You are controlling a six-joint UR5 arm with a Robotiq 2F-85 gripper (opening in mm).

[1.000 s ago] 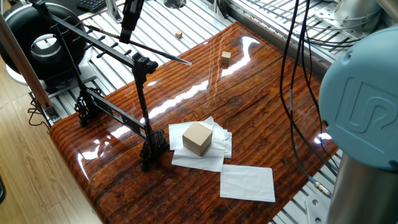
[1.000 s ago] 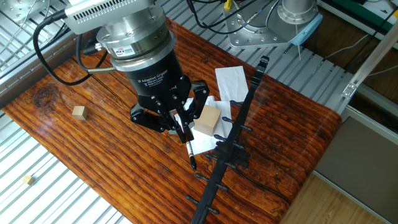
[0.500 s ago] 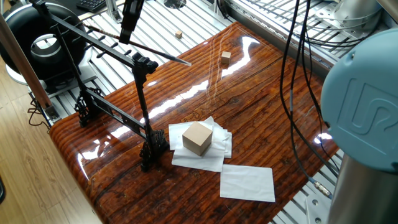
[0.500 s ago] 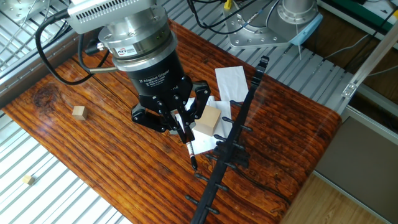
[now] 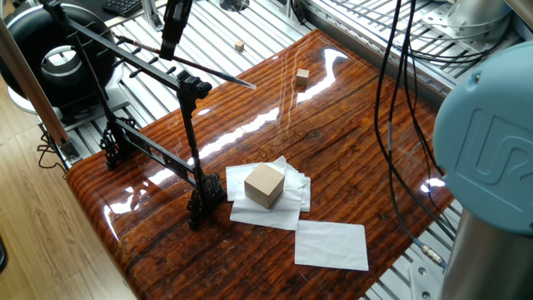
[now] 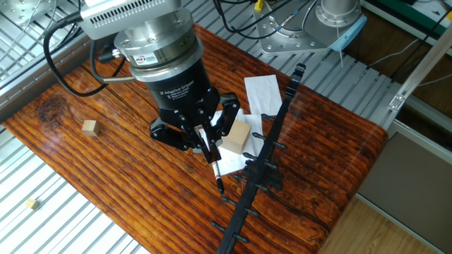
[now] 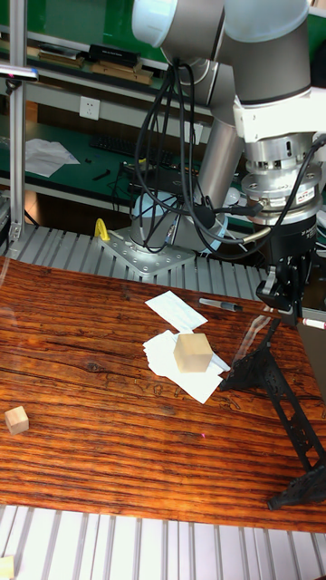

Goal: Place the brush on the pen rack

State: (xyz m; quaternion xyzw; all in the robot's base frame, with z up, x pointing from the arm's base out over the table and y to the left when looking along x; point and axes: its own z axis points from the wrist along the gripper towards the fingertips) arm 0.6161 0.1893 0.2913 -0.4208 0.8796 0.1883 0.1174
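Note:
My gripper is shut on the brush, a thin dark stick with a paler stretch. It hangs above the table, close beside the pen rack. In one fixed view the gripper holds the brush nearly level, crossing just above the top of the pen rack, whose slanted bar carries short pegs. The tall fixed view shows the gripper over the rack's upper end, with the brush poking out to the right. I cannot tell whether the brush touches the rack.
A cardboard cube sits on white paper sheets, with another sheet nearer the table edge. A small wooden cube lies at the far end and another on the metal slats. Black cables hang at right.
The arm has edged very slightly sideways. The brush stays in the shut gripper, and nothing else has moved.

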